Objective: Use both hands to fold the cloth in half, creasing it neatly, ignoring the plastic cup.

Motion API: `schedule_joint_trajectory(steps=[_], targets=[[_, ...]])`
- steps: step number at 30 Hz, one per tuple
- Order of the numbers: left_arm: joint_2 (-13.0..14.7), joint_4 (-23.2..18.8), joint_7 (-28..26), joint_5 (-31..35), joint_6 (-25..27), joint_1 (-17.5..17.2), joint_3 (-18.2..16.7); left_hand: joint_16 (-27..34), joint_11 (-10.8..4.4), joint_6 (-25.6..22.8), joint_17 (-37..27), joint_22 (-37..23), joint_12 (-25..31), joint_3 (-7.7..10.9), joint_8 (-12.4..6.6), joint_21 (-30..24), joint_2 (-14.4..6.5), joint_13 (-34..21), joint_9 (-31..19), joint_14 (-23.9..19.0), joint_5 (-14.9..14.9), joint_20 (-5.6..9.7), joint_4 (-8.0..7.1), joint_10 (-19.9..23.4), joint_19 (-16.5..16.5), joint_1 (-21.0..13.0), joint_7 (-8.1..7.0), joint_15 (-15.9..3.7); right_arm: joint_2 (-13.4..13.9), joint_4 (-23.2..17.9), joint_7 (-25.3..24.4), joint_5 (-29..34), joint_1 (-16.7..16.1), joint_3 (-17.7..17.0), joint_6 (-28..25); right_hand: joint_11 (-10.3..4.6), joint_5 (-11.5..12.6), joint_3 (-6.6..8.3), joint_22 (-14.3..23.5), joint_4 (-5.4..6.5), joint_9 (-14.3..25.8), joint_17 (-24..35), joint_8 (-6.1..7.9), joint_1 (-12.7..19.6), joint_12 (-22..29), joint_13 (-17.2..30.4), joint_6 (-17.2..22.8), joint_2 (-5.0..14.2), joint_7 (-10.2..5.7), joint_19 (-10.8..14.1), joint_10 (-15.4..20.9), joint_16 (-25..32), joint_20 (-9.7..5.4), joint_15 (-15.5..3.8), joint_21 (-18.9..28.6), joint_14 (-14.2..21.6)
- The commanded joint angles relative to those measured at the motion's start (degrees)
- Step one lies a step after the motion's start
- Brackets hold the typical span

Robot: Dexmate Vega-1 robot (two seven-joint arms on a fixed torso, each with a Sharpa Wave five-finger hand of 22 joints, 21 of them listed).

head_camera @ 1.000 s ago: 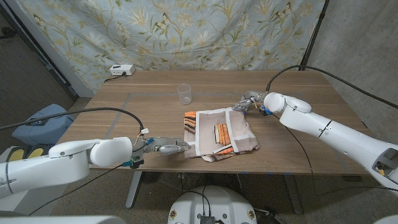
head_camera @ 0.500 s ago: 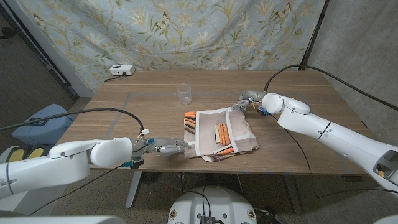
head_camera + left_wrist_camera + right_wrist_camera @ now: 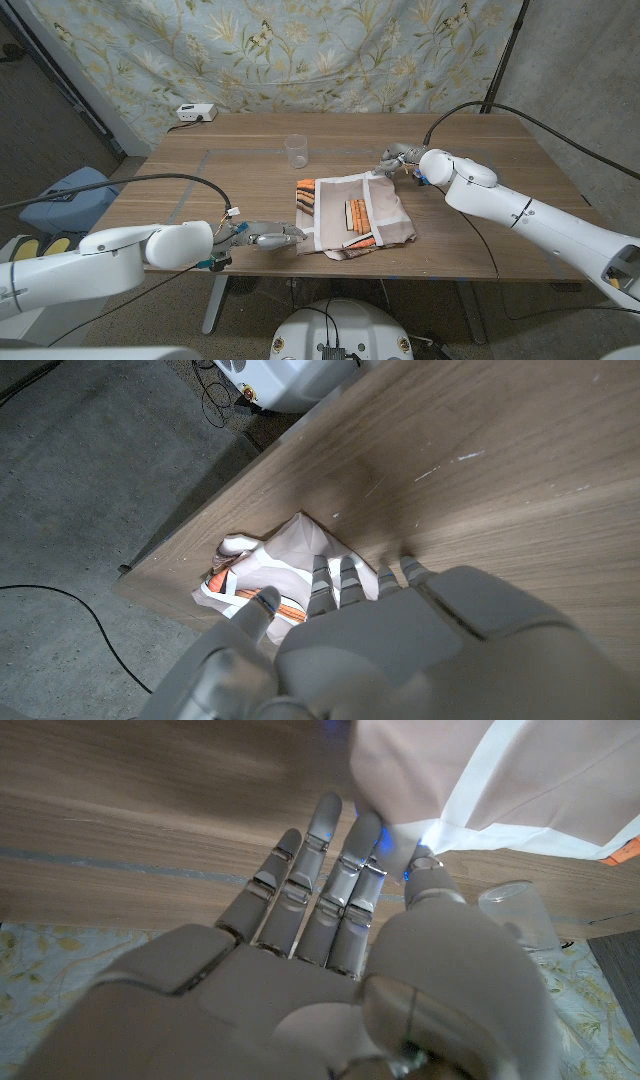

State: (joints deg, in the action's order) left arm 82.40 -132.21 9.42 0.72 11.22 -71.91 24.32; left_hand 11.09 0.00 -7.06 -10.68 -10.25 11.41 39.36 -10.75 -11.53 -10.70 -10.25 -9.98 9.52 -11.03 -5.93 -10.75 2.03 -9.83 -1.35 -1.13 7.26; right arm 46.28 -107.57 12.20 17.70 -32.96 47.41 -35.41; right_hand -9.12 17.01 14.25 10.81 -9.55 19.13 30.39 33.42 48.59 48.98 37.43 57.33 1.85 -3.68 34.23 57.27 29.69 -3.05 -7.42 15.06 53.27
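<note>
Beige and orange-striped, the cloth (image 3: 354, 214) lies rumpled near the middle of the wooden table (image 3: 200, 180), closer to the near edge than the far one, with the plastic cup (image 3: 295, 150) standing apart behind its far-left corner. The right hand (image 3: 396, 162) is at the cloth's far-right corner; in the right wrist view its fingers (image 3: 340, 870) reach straight out against the white hem, thumb drawn in alongside, and it seems to be just catching the hem, though whether it really pinches fabric I cannot tell. The left hand (image 3: 268, 237) sits low at the near-left corner, fingers extended and touching the edge of the cloth (image 3: 275, 565), nothing gripped. The step in hand looks like securing two corners before the fold. To do it well, each hand should close firmly on a single layer at its corner, not a bunch of wrinkles. Both should then lift together, keeping the edge taut, so the fabric flattens instead of dragging. Carrying the edge low and level would keep the cup undisturbed and let the corners meet squarely for a clean crease.
</note>
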Motion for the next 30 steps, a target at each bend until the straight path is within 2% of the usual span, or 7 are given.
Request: schedule_joint_trajectory(steps=[1,6,13,21,30], targets=[[0.0,0.2,-0.2,-0.3,0.0,-0.1,0.0,-0.1,-0.19,-0.5,0.0,-0.1,-0.1,0.43,0.15,-0.3,-0.2,-0.2,-0.2,0.3,-0.2,0.42,-0.12,-0.2,-3.8,0.6,0.10,0.12,-0.9,0.5,-2.1,0.2,-1.4,-0.4,0.4,-0.33,0.2,0.62,0.3,-0.18,-0.2,0.5,0.61,1.8,0.4,0.1,1.1,0.05,-0.09,0.9,1.1,0.1,-2.74,-5.89,0.4,1.2],[-0.1,0.3,-0.1,-0.3,0.0,-0.1,0.0,-0.1,-0.20,-0.4,0.0,-0.1,-0.1,0.53,0.20,-0.2,-0.2,-0.2,-0.2,0.3,-0.2,0.41,-0.12,-0.3,-3.8,0.6,0.06,0.14,-1.0,0.4,-3.6,-0.1,-2.4,-1.0,1.2,-0.79,0.1,0.85,0.3,-0.21,-0.4,1.1,1.24,3.5,0.5,0.0,1.6,0.06,-0.16,1.0,1.7,0.0,-3.52,-5.93,0.5,2.4],[0.1,0.5,-0.5,-0.6,0.0,-0.3,-0.1,-0.2,-0.07,-0.2,-0.1,-0.1,-0.2,0.63,0.29,-0.2,-0.1,-0.2,-0.3,0.4,-0.1,0.39,-0.12,-0.6,-3.8,0.6,-0.16,0.10,-0.8,-0.2,-5.6,-0.2,-3.6,-1.9,2.1,-2.16,0.0,1.00,0.4,-0.10,-0.1,1.7,1.79,5.4,0.9,0.9,1.0,-0.01,-1.27,0.6,2.1,-0.5,-4.89,-5.92,0.5,3.5],[0.0,0.6,-0.6,-0.7,0.0,-0.3,-0.1,-0.2,-0.09,-0.2,-0.1,-0.1,-0.3,0.72,0.31,-0.2,0.0,-0.2,-0.3,0.5,-0.1,0.41,-0.11,-0.8,-3.9,0.6,-0.27,0.22,-0.3,-2.5,-5.4,0.6,-4.0,-2.1,0.3,-2.30,-0.1,0.94,0.6,0.07,-0.1,2.4,2.27,7.0,1.1,2.0,0.6,-0.16,-1.29,0.5,1.5,-1.1,-5.46,-6.02,0.7,4.2],[0.1,0.7,-0.9,-1.0,-0.2,-0.4,-0.1,-0.2,-0.14,-0.1,-0.1,-0.1,-0.3,0.85,0.32,-0.2,0.0,-0.2,-0.3,0.6,0.0,0.43,-0.10,-0.9,-4.0,0.7,-0.27,0.23,0.0,-4.7,-6.2,0.8,-5.1,-2.6,-1.1,-2.25,0.1,0.44,0.9,-0.03,-0.6,3.6,2.47,9.5,1.1,2.4,0.6,-1.18,-1.42,0.6,1.9,-1.6,-5.87,-6.09,1.1,4.7]])
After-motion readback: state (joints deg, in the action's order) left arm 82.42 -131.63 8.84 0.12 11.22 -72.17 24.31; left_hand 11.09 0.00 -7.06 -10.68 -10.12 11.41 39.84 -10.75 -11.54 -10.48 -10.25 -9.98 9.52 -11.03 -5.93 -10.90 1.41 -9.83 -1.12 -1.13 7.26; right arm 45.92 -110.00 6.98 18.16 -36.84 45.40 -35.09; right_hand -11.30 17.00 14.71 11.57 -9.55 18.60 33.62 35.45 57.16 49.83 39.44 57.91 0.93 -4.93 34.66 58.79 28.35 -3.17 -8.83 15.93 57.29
